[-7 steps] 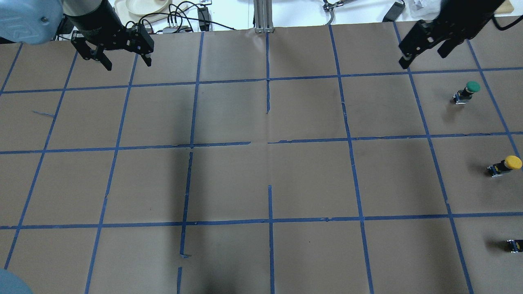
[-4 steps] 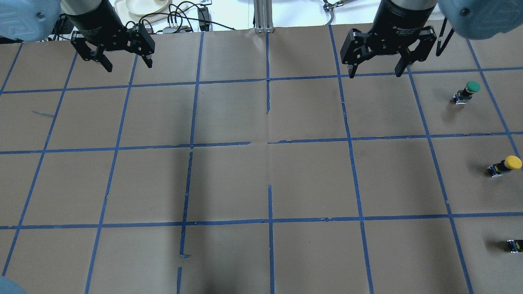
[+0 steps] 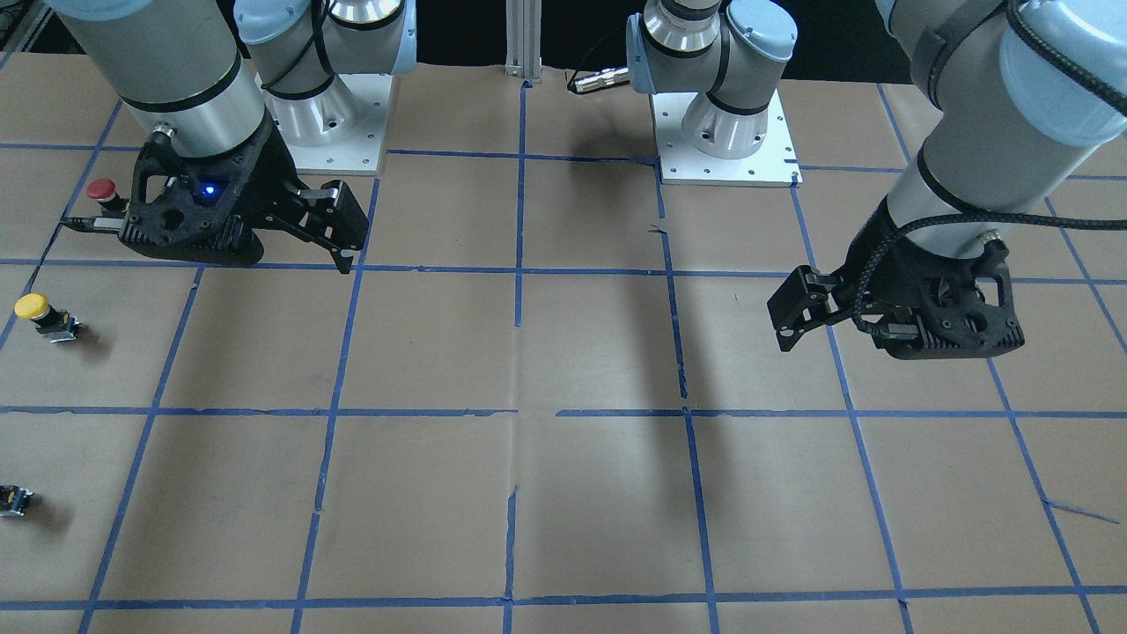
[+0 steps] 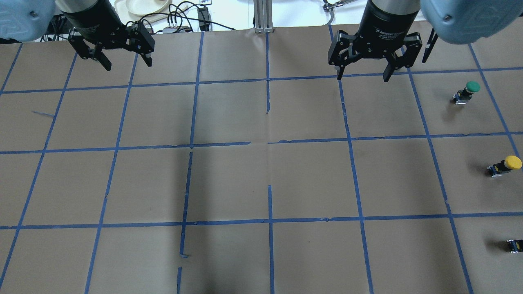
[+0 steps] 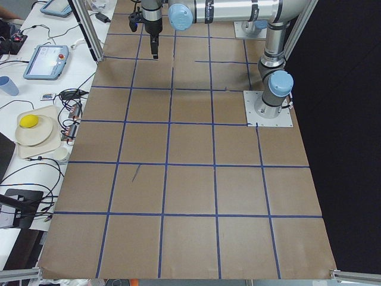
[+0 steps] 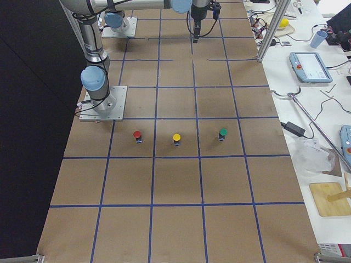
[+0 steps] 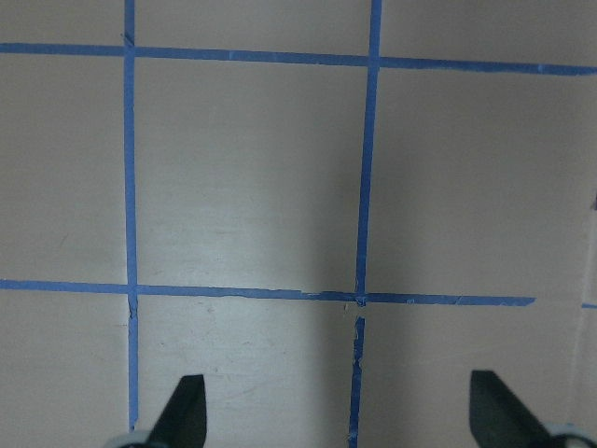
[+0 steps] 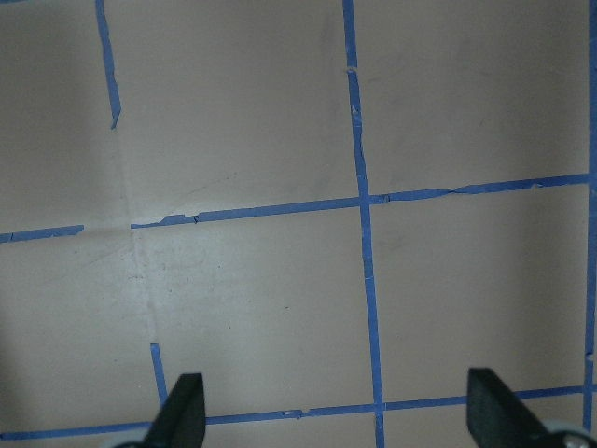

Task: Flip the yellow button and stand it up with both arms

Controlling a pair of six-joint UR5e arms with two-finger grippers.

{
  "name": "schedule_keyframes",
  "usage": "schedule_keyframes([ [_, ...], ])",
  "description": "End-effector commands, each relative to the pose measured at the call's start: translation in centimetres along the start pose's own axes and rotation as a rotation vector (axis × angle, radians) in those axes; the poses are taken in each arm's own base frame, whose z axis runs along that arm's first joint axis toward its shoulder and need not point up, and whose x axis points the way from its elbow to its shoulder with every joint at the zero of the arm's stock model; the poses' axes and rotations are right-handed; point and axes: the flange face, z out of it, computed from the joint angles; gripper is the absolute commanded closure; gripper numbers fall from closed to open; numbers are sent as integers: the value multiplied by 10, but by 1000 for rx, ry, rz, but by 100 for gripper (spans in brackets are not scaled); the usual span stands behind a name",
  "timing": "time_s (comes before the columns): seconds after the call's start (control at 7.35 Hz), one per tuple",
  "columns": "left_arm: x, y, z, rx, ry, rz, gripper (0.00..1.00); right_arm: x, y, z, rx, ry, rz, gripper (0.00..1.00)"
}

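Yellow button (image 4: 506,164) sits on table (image 4: 261,183); a plate (image 5: 43,134) holds something yellow (image 5: 29,122).

I read the table (image 4: 229,183) as brown paper crossed by a blue tape grid. The yellow button (image 4: 506,165) has a yellow cap on a dark base. Near it are a green-capped button (image 4: 469,90) and a red-capped button (image 3: 104,192). The left gripper (image 4: 128,65) and right gripper (image 4: 362,77) are black, and I see a blue LED (image 3: 209,187) on the right one. The arms (image 3: 968,150) are silver-grey with light-blue joint caps.
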Motion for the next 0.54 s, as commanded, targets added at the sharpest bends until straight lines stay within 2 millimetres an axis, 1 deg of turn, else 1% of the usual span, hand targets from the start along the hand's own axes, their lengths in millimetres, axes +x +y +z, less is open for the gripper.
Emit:
schedule_keyframes([
  [0.0,0,1,-6,10,-1,-1,0,0,0,0,2,-1,-1,0],
  [0.27,1,3,-3,4,3,1,0,0,0,4,-6,5,-4,0],
  [0.41,1,2,-7,13,2,1,0,0,-1,5,-6,5,-4,0],
])
